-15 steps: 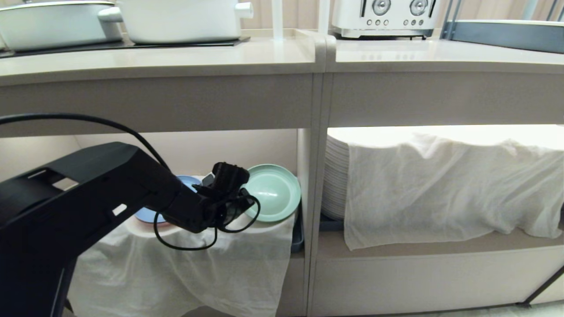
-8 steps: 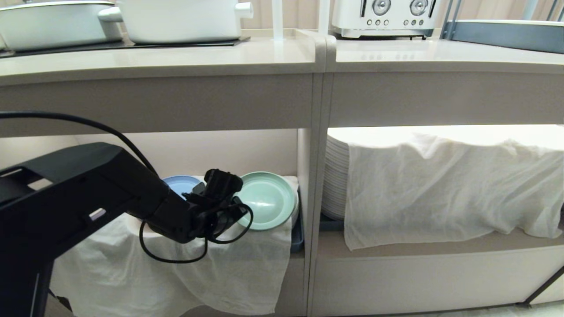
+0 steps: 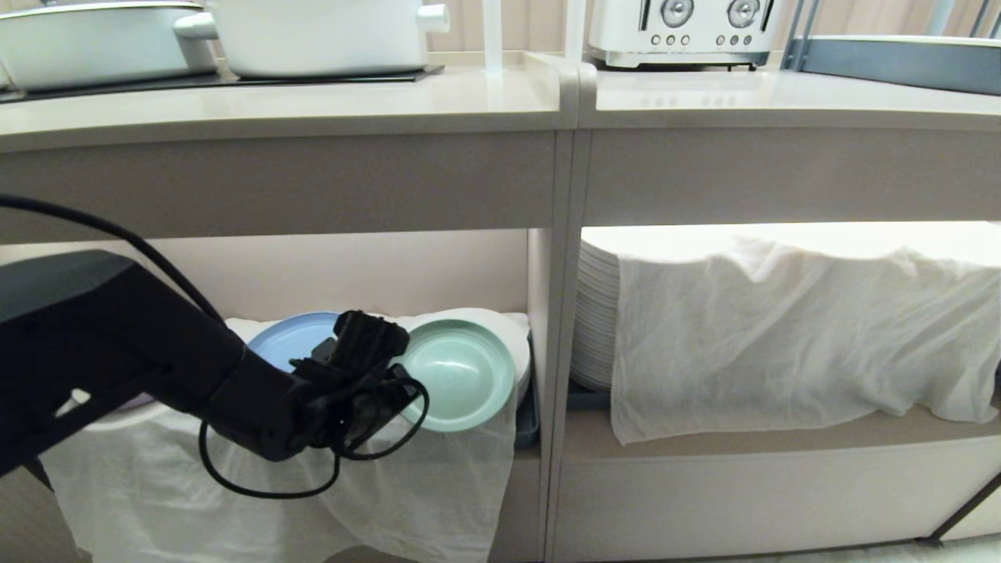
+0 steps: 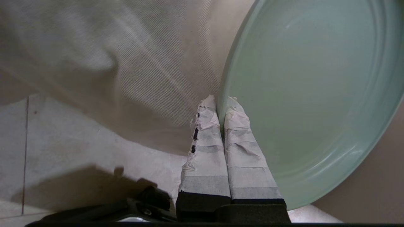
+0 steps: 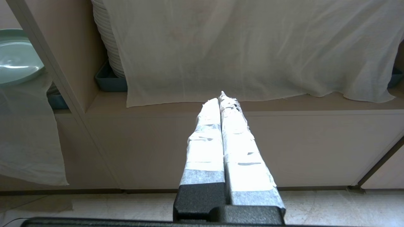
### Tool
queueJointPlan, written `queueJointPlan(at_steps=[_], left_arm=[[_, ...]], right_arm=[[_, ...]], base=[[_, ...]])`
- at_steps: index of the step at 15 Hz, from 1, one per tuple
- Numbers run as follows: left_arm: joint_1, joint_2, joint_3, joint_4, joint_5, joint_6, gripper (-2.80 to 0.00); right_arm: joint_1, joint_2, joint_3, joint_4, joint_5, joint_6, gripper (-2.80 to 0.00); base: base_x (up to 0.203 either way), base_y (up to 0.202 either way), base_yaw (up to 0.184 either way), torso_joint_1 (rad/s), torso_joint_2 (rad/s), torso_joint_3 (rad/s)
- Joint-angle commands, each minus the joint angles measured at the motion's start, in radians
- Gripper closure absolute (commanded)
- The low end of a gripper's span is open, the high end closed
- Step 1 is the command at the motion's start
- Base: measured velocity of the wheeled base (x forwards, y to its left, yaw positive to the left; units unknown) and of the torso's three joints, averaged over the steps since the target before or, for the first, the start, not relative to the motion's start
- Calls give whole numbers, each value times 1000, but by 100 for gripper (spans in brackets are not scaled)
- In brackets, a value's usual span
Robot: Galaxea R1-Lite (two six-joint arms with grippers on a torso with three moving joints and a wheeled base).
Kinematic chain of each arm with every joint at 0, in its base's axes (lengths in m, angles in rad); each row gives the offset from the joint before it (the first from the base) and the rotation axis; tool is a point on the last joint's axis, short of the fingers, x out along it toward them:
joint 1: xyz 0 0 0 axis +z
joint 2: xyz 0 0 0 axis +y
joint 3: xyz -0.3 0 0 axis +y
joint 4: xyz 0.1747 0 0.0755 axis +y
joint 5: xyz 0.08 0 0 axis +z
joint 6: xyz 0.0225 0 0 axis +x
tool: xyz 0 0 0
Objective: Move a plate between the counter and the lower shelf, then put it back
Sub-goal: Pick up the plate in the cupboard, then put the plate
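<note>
Far left in the head view, the black left arm reaches in low across the draped white cloth (image 3: 258, 485), and its left hand (image 3: 395, 367) is clenched on the near rim of the plate (image 3: 457, 375), the taped fingers (image 4: 205, 142) pinched together with the mint-green edge caught between them in the wrist view. The plate sits just out past the front lip of the lower shelf (image 3: 375, 274), tilted toward the camera, its far side close above the white plate (image 3: 500, 328) under it, with the blue plate (image 3: 285, 340) just beside it to the left. Up above runs the counter (image 3: 352, 102), carrying a white pot (image 3: 321, 31) on the left and a toaster (image 3: 680, 31) further right. Right of the divider, a stack of white plates (image 3: 596, 313) sits half under another cloth. The right hand (image 5: 222, 104) hangs parked before that right compartment, fingers pressed together on nothing. The danger here looks plain: it is a one-sided pinch on a thin rim, so the plate's own weight could swing it down and slip it free. The loose cloth could also snag on the arm's dangling cable (image 3: 258, 489). Going up, the thick front edge of the counter hangs right overhead, and a tilted plate could clip it.
</note>
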Motion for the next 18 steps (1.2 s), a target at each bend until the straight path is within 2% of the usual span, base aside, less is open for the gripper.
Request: queueJointPlan(at_steps=[1, 11, 18], left_arm=[[0, -81, 61, -2, 2, -18, 0], [3, -396, 306, 49, 2, -36, 0], [-3, -670, 386, 355, -35, -88, 0]], right_arm=[[0, 0, 0, 0, 2, -1, 0], [0, 0, 0, 0, 0, -1, 0], [0, 0, 0, 0, 2, -1, 0]], base=[[0, 0, 0, 0, 0, 0], [0, 0, 0, 0, 0, 0], [0, 0, 0, 0, 0, 0]])
